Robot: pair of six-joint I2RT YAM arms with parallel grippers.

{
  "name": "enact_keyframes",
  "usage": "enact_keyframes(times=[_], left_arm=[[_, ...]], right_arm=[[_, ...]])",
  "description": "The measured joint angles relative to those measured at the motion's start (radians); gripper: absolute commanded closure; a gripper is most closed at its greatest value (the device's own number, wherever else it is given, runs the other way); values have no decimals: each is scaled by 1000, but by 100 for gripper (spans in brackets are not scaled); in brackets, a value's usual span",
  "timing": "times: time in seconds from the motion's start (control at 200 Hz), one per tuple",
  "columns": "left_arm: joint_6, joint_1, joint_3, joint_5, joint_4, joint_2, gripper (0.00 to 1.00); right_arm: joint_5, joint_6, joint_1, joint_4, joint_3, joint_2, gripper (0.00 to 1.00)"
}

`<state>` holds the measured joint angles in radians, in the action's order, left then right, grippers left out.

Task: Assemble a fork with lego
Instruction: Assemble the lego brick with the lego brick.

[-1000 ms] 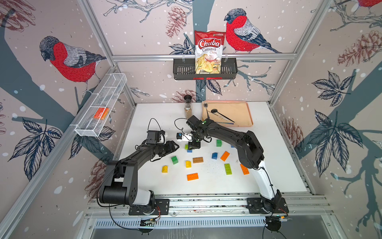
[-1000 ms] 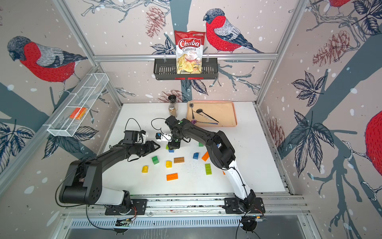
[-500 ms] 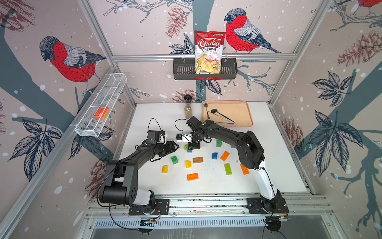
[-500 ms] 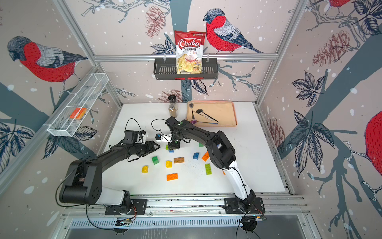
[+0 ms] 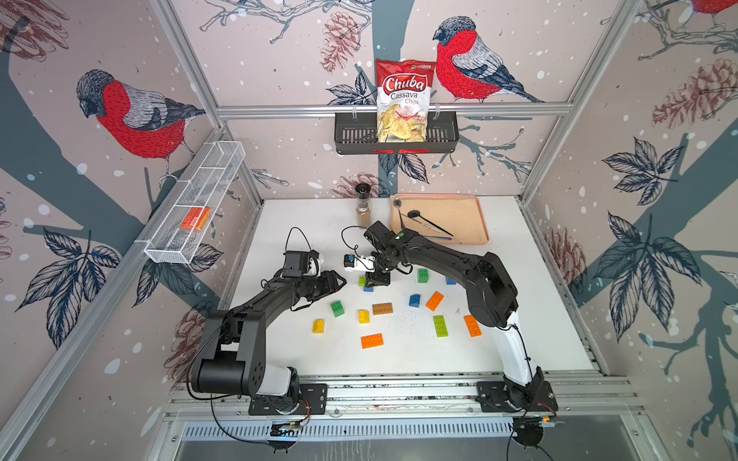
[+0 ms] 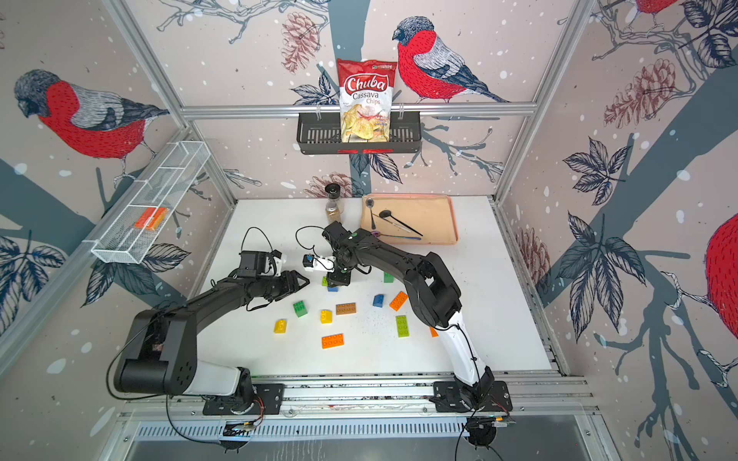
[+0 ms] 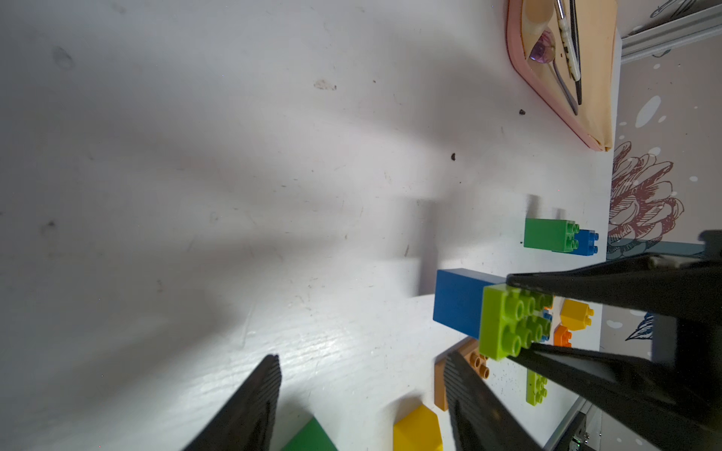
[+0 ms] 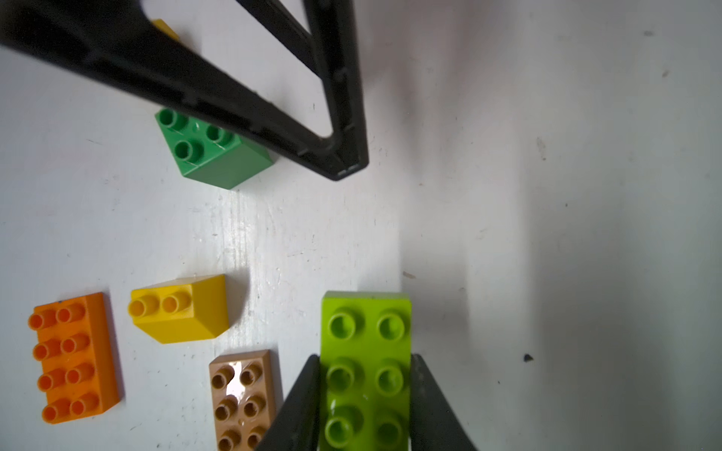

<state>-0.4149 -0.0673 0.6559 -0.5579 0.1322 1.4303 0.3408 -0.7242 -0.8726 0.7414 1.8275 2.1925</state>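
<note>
R gripper (image 5: 378,275) is clamped on the lime long brick (image 8: 365,332). Its fingers (image 8: 304,390) pinch the 2 long sides, studs up. That brick sits atop a blue brick (image 7: 455,300) and overhangs it; pressed home or not, can't tell. The stack is held just above the white table (image 5: 399,359), out from the near-L corner of the tan tray (image 5: 459,223), apart from it.

L gripper (image 5: 339,281) hangs on the stack's far side from the tray, jaws spread, nothing btwn them. Its tips aim at the stack w/ a gap left.

The rest of the lego lies loose on the table. Farther from the tray than the stack:
- a green square (image 5: 337,308)
- a yellow (image 5: 363,316)
- a 2nd yellow (image 5: 318,325), farthest L
- a brown long (image 5: 382,308)
- an orange long (image 5: 371,340)

Straight out from the tray's near edge:
- another green (image 5: 422,275)
- a small blue (image 5: 414,300)
- a tilted orange (image 5: 434,300)
- a 2nd lime long (image 5: 440,325)

Spoons (image 5: 423,221) lie in the tray, and a spice grinder (image 5: 363,203) stands just beside its L end.
</note>
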Motion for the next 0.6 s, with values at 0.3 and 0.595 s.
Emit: enact_keyframes(times=[0.3,0.595], left_arm=[[0,0,10,0,0,-4,33],[0,0,10,-2,0,-4,32]], right_arm=[[6,-5,-18,-45,-39,-10,71],[-32,-11,-46,-76,-60,7,66]])
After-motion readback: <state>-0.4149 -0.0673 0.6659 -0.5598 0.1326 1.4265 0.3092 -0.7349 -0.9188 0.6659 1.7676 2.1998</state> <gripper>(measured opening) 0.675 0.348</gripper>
